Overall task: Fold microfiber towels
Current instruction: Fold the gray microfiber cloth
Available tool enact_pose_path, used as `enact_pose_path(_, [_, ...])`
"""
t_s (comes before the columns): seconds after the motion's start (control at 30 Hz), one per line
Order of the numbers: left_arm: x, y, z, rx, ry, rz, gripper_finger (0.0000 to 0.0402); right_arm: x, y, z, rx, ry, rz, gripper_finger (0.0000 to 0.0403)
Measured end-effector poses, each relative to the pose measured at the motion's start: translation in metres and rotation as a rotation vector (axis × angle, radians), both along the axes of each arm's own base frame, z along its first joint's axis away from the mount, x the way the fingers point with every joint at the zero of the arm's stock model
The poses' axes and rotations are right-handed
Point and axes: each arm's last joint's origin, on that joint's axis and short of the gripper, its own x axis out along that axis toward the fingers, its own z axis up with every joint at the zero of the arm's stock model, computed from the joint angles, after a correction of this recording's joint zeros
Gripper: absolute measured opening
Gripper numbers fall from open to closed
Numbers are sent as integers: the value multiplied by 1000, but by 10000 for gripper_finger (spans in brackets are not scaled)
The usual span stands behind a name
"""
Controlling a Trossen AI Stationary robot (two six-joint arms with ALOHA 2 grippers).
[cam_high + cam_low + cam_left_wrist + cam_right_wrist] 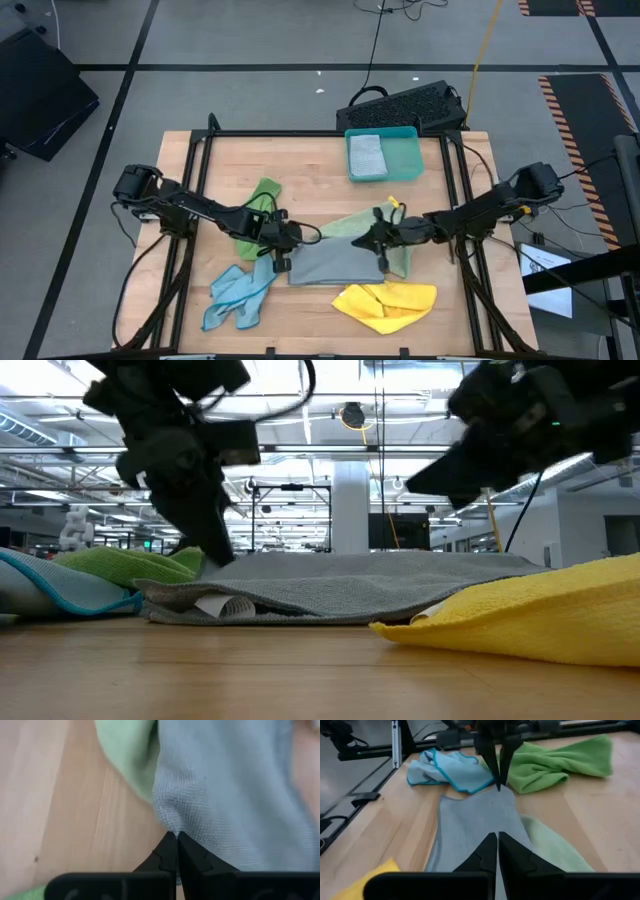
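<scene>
yellow soft microfiber towel [540,610] lies crumpled nearest the low camera, at about 5 o'clock on the wooden worktop [300,160] in the overhead view. just behind it the grey square microfiber towel [335,262] is spread flat at the worktop's centre, partly over a pale green microfiber towel [375,235] that pokes out toward 3 o'clock.

left gripper [280,240] sits at the grey towel's 9 o'clock corner, its jaws together and clamped on that corner. right gripper [378,240] hangs above the 3 o'clock edge, jaws together and holding nothing. a bright green microfiber towel [255,210] is heaped at 10 o'clock, a light blue microfiber towel with darker trim [238,295] at 7 o'clock, and a teal rigid plastic tray [405,150] at 1 o'clock holds one folded cloth.

risks from here, as i judge them: the right jaws may catch the pale green towel along with the grey one, so a lift would drag both. the left pinch is on very little fabric, so a corner could slip free mid-fold. uneven travel of the two arms would skew the fold, and a wide sweep could snag the blue or bright green cloth.
</scene>
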Motion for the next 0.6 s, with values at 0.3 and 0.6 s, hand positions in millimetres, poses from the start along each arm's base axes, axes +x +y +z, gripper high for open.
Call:
enact_pose_path(0.3, [-3,-4,7,-6,-22,21,4,81,-9,7,-13,-15,69,124])
enact_pose_path(0.6, [-6,-9,13,-35,-35,31,4,126,-25,0,49,-9,141,205])
